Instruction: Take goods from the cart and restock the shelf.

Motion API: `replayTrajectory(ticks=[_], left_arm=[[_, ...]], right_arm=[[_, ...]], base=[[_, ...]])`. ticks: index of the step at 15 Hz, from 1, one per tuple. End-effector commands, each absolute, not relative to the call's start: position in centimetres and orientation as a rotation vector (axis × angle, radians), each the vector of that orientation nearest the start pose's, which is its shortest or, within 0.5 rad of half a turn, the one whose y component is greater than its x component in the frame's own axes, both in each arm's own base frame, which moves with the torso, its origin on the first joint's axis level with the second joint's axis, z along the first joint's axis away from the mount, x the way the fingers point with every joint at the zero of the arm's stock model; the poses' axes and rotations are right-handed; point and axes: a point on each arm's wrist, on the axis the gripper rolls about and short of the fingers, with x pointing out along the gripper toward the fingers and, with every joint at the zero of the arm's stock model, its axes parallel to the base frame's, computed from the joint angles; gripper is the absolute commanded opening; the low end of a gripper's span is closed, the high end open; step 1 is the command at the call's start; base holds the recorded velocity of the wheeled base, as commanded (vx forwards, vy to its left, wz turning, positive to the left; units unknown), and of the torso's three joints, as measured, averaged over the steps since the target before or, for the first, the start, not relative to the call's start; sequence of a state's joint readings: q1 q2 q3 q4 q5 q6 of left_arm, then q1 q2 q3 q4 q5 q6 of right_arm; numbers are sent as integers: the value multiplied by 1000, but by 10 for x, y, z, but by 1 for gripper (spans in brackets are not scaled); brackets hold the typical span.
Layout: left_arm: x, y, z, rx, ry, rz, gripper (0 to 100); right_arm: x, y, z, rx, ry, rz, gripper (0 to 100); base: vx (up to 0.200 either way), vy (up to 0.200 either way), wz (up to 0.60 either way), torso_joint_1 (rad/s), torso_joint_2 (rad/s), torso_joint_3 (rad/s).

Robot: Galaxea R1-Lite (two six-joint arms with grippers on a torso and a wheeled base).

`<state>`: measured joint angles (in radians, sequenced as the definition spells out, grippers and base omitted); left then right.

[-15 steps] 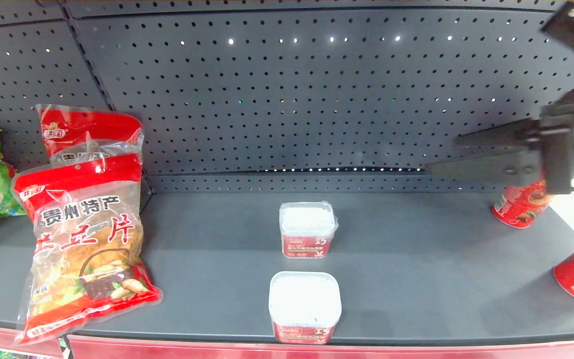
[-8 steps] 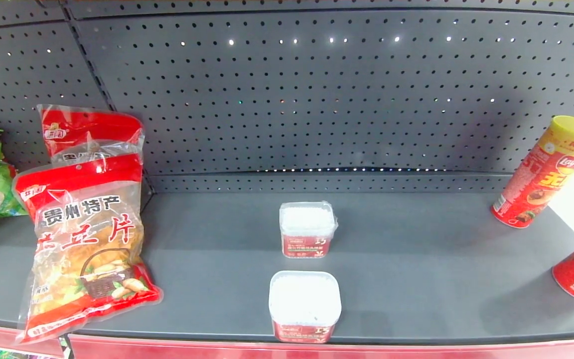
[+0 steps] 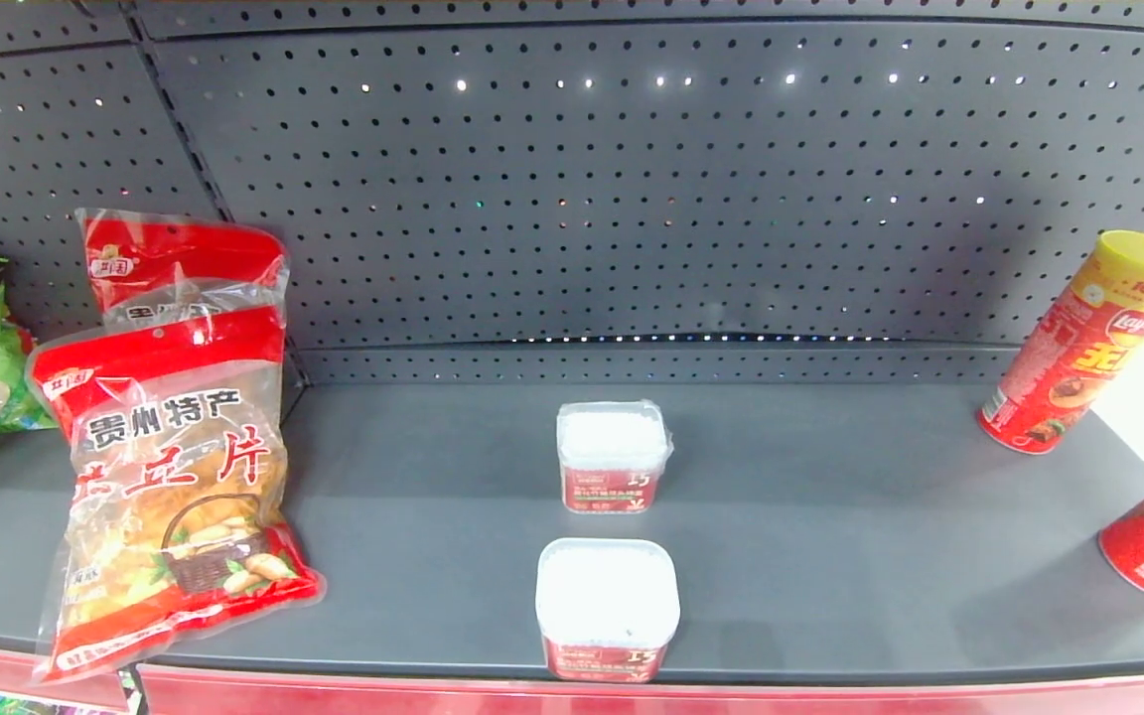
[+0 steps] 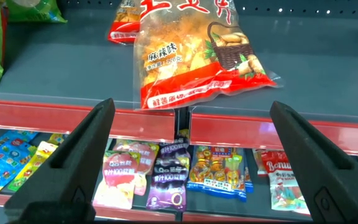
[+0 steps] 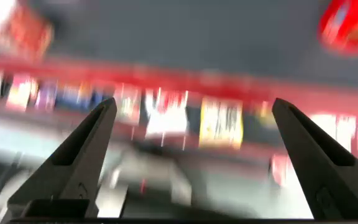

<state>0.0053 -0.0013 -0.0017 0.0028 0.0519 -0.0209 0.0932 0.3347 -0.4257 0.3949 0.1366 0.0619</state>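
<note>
Both arms empty: left gripper [image 4: 191, 104] fingers wide, low in front of the shelf [image 3: 830, 516] lip, below the chip bag [image 3: 170, 477]; right gripper [image 5: 194, 102] fingers wide too. Goods on the shelf: bag at left, overhanging the near edge; tubs [image 3: 612, 457] in the centre, one behind the other; red cans [image 3: 1088, 338] far right. Step is likely fetching from the cart: grasp mid-body, clear the lip, set down in the bare gap between tubs and cans.

End effector [image 4: 191, 106]: two dark fingers spread wide, nothing between them.
Chip bag [image 4: 197, 53]: centre frame, lying on grey shelf [image 4: 61, 68], its edge reaching the red rail [image 4: 55, 116].
Small packets [image 4: 173, 174]: row beneath the rail.
</note>
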Motion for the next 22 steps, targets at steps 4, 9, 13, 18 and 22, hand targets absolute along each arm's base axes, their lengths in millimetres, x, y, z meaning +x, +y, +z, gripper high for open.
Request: replayTrajectory(ticks=[4, 9, 13, 18, 22], left_arm=[[-23, 1, 76, -21, 1, 58, 100], [-23, 1, 76, -21, 1, 58, 100], [-23, 1, 76, -21, 1, 58, 100], [-23, 1, 76, -21, 1, 58, 100], [-23, 1, 76, -21, 1, 58, 100]], right_arm=[[3, 1, 93, 22, 154, 100, 100], [-18, 2, 77, -35, 52, 32, 100], [-23, 0, 76, 2, -2, 0, 100], [-23, 0, 76, 0, -2, 0, 100], [-23, 0, 76, -2, -2, 2, 100]], base=[[0, 0, 0, 0, 0, 0], [0, 0, 0, 0, 0, 0], [0, 0, 0, 0, 0, 0], [0, 0, 0, 0, 0, 0], [0, 0, 0, 0, 0, 0]])
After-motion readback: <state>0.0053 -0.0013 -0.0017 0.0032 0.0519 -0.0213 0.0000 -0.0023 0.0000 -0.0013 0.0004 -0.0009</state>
